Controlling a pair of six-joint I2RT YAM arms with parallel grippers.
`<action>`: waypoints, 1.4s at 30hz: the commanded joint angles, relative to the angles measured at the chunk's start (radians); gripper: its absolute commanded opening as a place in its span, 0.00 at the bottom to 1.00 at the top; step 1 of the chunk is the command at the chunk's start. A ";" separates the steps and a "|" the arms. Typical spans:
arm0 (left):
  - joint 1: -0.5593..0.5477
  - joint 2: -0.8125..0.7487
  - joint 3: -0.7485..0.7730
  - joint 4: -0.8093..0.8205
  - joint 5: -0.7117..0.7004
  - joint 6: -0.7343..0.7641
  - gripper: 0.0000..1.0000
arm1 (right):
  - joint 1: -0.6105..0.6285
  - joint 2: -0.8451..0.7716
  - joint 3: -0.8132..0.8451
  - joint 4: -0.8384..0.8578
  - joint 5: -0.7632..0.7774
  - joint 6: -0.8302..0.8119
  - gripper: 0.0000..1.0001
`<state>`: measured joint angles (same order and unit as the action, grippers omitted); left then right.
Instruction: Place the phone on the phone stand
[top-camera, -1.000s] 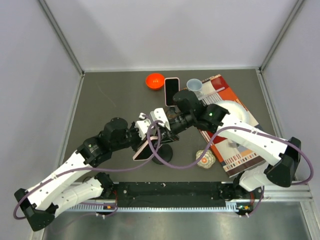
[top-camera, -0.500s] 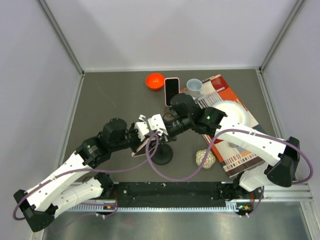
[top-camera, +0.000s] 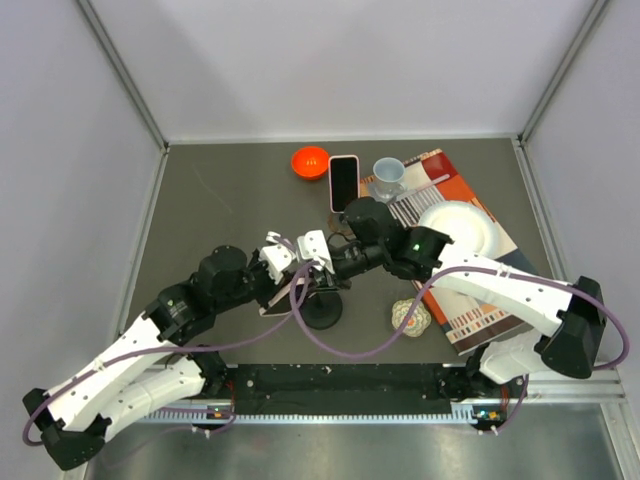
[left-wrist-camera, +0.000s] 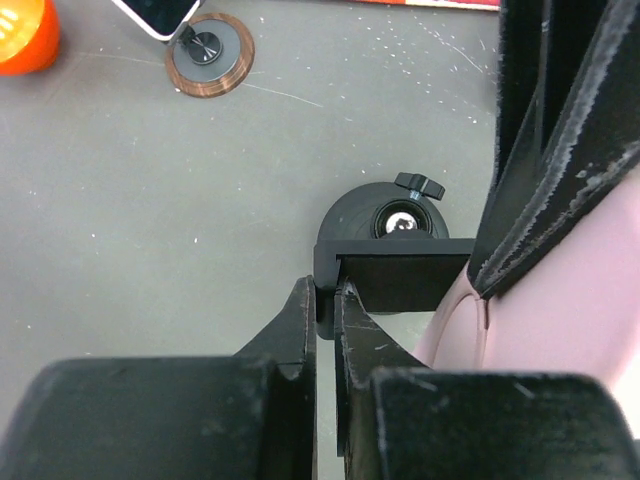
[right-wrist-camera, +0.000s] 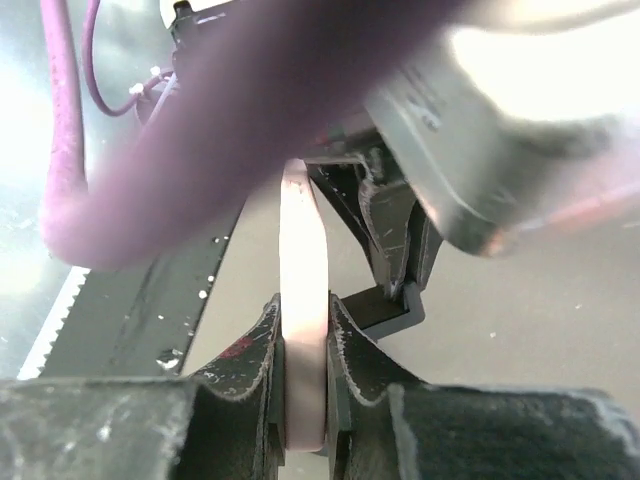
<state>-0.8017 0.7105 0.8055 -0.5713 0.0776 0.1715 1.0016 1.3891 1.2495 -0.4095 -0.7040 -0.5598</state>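
Phone (right-wrist-camera: 300, 230) sits pinched edge-on between the right gripper (right-wrist-camera: 304, 318) jaws, just beside the stand (left-wrist-camera: 400, 280); left gripper (left-wrist-camera: 325, 300) is clamped on the stand's lip; released off-centre, the phone could slide off or tip it, I reckon.

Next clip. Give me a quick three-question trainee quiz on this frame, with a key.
1. Fill in: in the top view, a second phone lies between the orange bowl and the ____.
2. What does the left gripper pinch? A the orange bowl; B the black bracket of the phone stand; C the second phone.
3. True or false: the right gripper is shut on the edge of the pink phone.
Key: 1 cup; 2 B; 3 true.
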 joint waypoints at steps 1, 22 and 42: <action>-0.001 -0.069 0.021 0.198 -0.148 -0.035 0.00 | -0.008 0.017 -0.021 -0.123 0.136 0.281 0.00; -0.001 -0.109 0.020 0.294 -0.682 -0.152 0.00 | -0.021 0.155 0.232 -0.719 0.785 0.658 0.00; -0.002 0.059 0.316 -0.191 -0.503 -0.587 0.00 | -0.078 0.557 0.711 -1.077 1.074 0.643 0.00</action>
<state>-0.8150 0.8131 0.9451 -0.7654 -0.3206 -0.2493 1.0233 1.8229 1.9446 -1.0565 -0.1627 0.1589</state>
